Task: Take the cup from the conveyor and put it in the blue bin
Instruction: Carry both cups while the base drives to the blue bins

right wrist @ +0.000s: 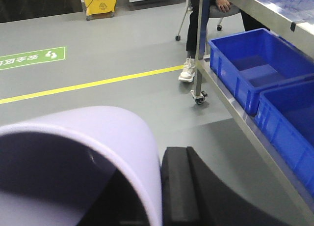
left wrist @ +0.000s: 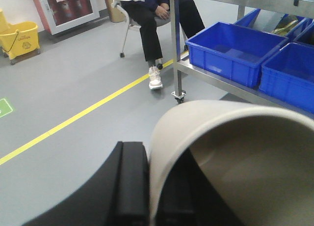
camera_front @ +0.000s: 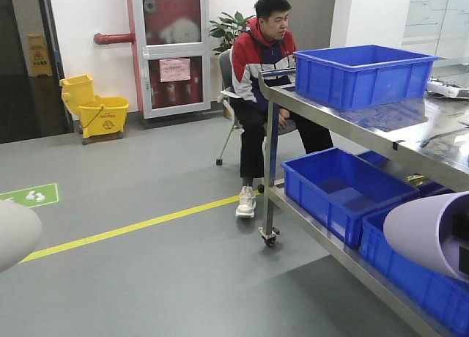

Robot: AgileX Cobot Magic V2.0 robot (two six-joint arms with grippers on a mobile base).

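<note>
Left gripper (left wrist: 153,186) matte black — blocky, seamed fingers (left wrist: 132,182), right gripper (right wrist: 159,196) alike

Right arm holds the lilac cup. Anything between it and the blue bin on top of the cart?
Nothing visible blocks it. The lilac cup sits low, level with the lower-shelf bins; the top blue bin is open above; only the steel shelf edge must be cleared.

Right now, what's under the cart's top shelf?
Blue bins on the lower shelf: the left bin looks empty, the rear bin holds something yellowish. The lilac cup covers the nearest bin's inside. From the left wrist, the beige cup blocks the shelf's near end.
</note>
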